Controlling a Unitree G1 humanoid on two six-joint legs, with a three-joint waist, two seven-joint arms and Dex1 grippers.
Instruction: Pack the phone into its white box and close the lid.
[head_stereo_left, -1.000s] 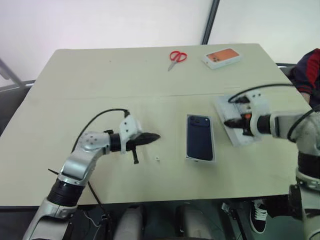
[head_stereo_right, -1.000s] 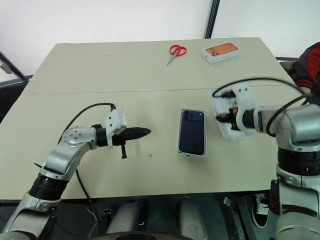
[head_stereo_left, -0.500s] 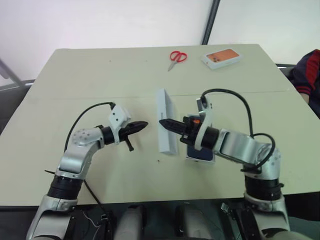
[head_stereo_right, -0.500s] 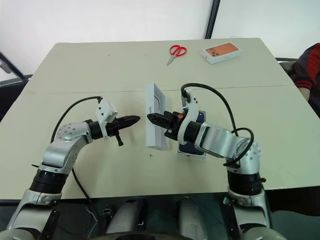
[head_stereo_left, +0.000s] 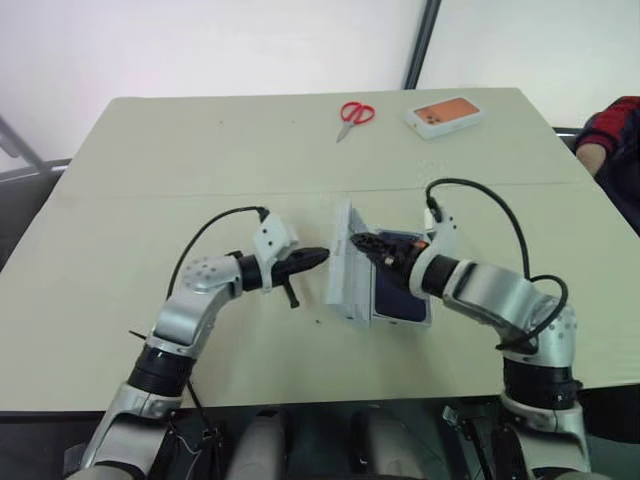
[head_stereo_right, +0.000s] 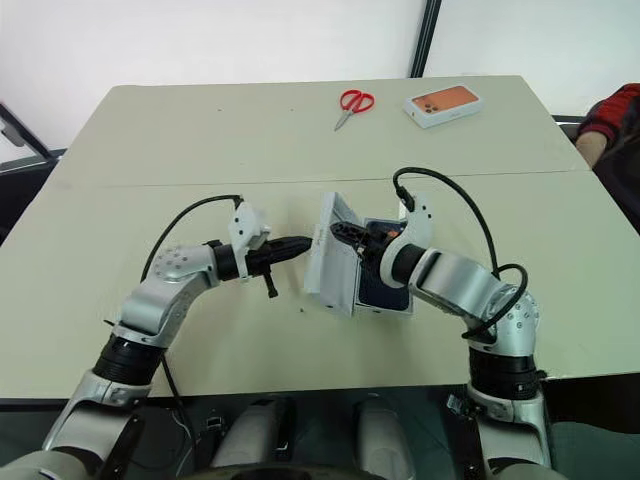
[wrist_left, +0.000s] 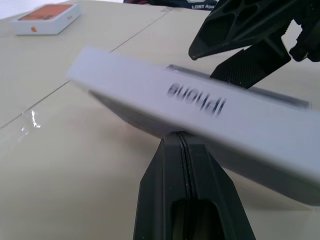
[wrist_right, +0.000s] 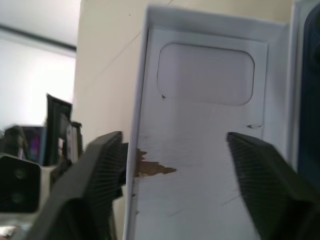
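Two hands flank lid (head_stereo_left: 347, 268), tilted on edge just left of phone (head_stereo_left: 402, 290). Left hand (head_stereo_left: 318, 258) closed, tip at lid's outer face. Right hand (head_stereo_left: 362, 243) spread open, holding nothing, at lid's inner face. Phone lies in box (head_stereo_left: 400, 320) on worktop (head_stereo_left: 200, 150).

On the long side wall of the lid (wrist_left: 200, 125), just past my closed left fingers (wrist_left: 187, 200), I read "iPhone", upside down from my wrist. Behind it, a dark object (wrist_left: 165, 4) at the far edge carries white letters: "LOST ABB", cut off
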